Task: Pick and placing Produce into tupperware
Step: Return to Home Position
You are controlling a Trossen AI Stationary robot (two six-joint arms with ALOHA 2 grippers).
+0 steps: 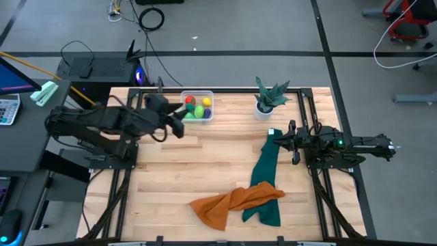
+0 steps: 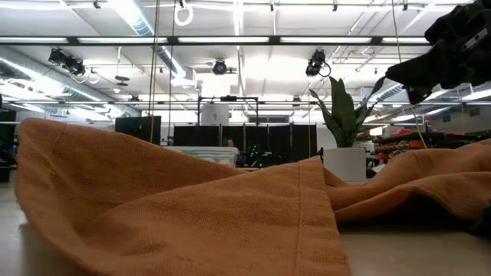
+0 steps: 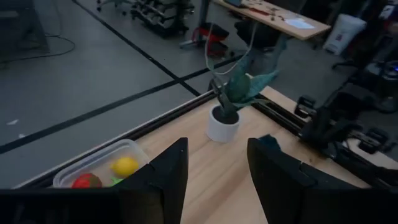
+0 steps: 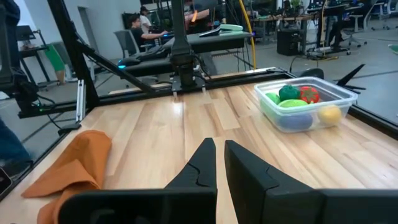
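The clear tupperware [image 1: 198,106] stands on the table near the far edge, left of the middle. Inside it lie the produce pieces: red [image 4: 308,93], dark green [image 4: 288,92], yellow [image 4: 329,113], light green [image 4: 292,104] and a purple one [image 4: 296,122] low at the front. My left gripper [image 1: 179,127] hovers just left of and nearer than the tupperware, open and empty; in its wrist view [image 3: 217,152] the tupperware [image 3: 102,165] shows beside one finger. My right gripper [image 1: 290,142] stays at the table's right, shut and empty [image 4: 220,148].
A spiky green plant in a white pot [image 1: 265,109] stands right of the tupperware at the far edge. A teal cloth [image 1: 263,174] runs from my right gripper toward the near edge, and an orange cloth [image 1: 232,202] lies across its near end. People sit beyond the table [image 4: 140,28].
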